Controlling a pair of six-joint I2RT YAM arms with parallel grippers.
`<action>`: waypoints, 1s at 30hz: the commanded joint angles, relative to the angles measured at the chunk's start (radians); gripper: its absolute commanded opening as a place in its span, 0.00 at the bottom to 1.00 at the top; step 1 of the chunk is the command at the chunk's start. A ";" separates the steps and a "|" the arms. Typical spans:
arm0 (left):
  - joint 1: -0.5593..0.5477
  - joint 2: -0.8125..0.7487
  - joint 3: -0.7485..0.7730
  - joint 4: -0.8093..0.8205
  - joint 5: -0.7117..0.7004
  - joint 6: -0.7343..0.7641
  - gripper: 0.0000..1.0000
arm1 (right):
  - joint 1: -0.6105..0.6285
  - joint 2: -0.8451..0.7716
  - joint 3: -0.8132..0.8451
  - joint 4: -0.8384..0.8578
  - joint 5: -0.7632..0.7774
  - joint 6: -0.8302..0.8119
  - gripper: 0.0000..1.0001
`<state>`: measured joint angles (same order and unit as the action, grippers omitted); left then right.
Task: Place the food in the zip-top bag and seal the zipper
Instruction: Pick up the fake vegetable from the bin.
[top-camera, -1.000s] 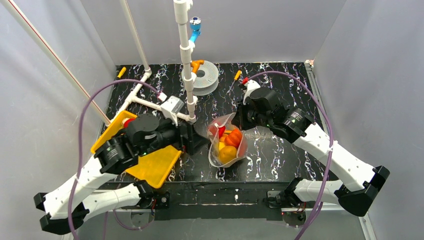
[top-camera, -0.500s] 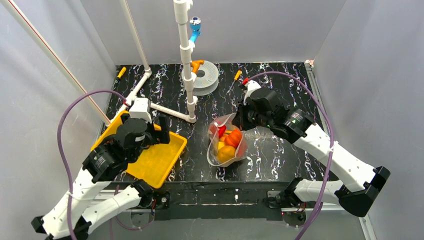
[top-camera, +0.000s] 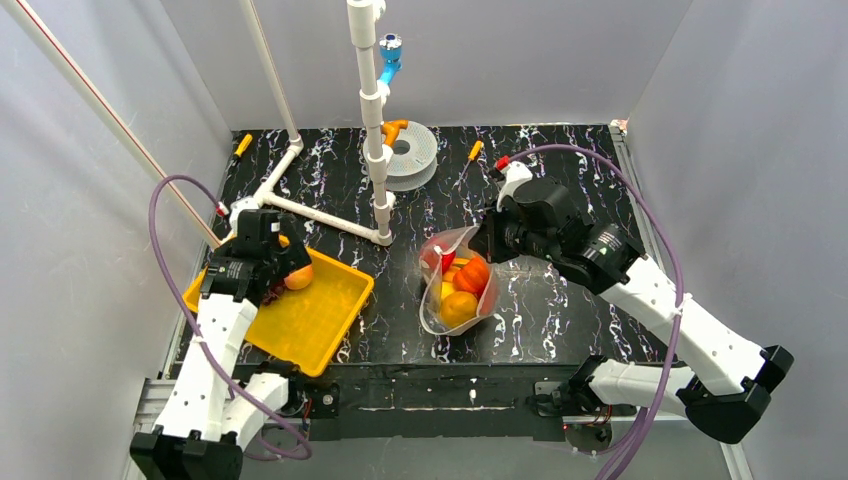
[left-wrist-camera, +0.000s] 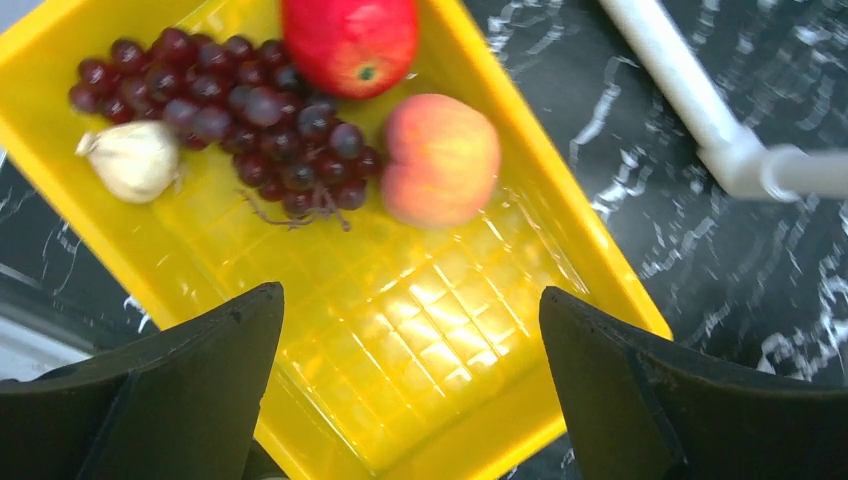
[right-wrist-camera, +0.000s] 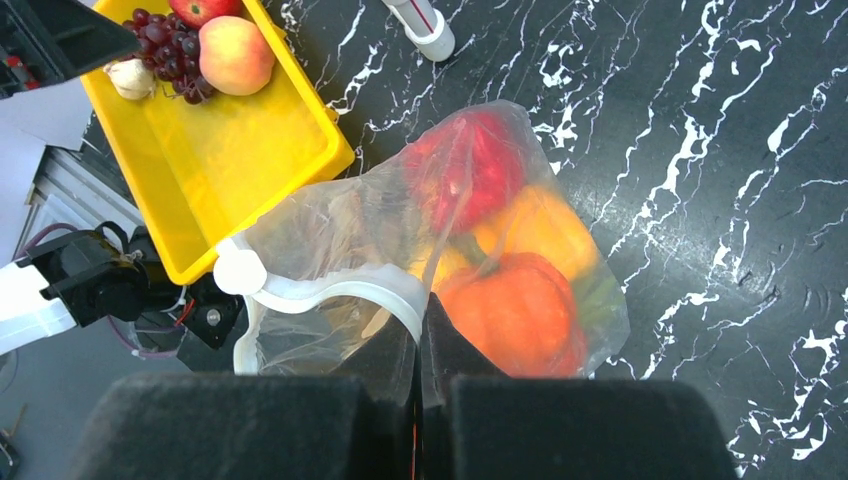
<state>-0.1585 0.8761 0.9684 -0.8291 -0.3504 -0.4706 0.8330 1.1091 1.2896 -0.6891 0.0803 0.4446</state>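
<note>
So my left hand (left-wrist-camera: 405, 300) hangs over the yellow tray (left-wrist-camera: 590, 250) with the fingers (left-wrist-camera: 170, 400) spread wide and nothing held, just bare tray floor under the gap. Four bits of food sit bunched in one corner of the tray. There's a bunch of purple grapes (left-wrist-camera: 230, 110), a red apple (left-wrist-camera: 350, 40) touching the bunch, and a peach (left-wrist-camera: 440, 160) pressed up against the grapes on the other side. A little garlic bulb (left-wrist-camera: 135, 160) is tucked in right beside them

My right hand (right-wrist-camera: 422, 340) is clenched tight on the mouth edge of the bag (right-wrist-camera: 330, 230), pinching right where the whitish zip strip (right-wrist-camera: 330, 288) curls in. The mouth gapes open, and the strip bows into a loop with its two sides apart, so it isn't sealed. The rest of the bag hangs over the black marbled worktop (top-camera: 330, 165), roughly in the middle and well apart from the tray, with its mouth end up at my hand. Through the plastic I can see a red piece (right-wrist-camera: 470, 165), an orange pepper (right-wrist-camera: 515, 310) nearest my fingers, and a yellow piece (right-wrist-camera: 540, 230) between them, all packed close together

A white pipe frame (top-camera: 375, 150) stands on the worktop just beyond the tray's far side
</note>
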 joint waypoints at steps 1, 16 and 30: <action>0.078 0.016 -0.038 -0.017 -0.141 -0.140 0.99 | -0.001 -0.032 -0.010 0.040 0.012 0.011 0.01; 0.400 0.210 -0.157 0.134 -0.409 -0.226 0.83 | -0.002 -0.037 -0.025 0.070 0.001 -0.009 0.01; 0.502 0.551 -0.045 0.234 -0.381 -0.202 0.69 | -0.002 -0.015 -0.008 0.069 0.004 -0.031 0.01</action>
<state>0.3164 1.3960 0.8589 -0.6449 -0.7231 -0.6849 0.8330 1.1004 1.2602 -0.6846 0.0826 0.4328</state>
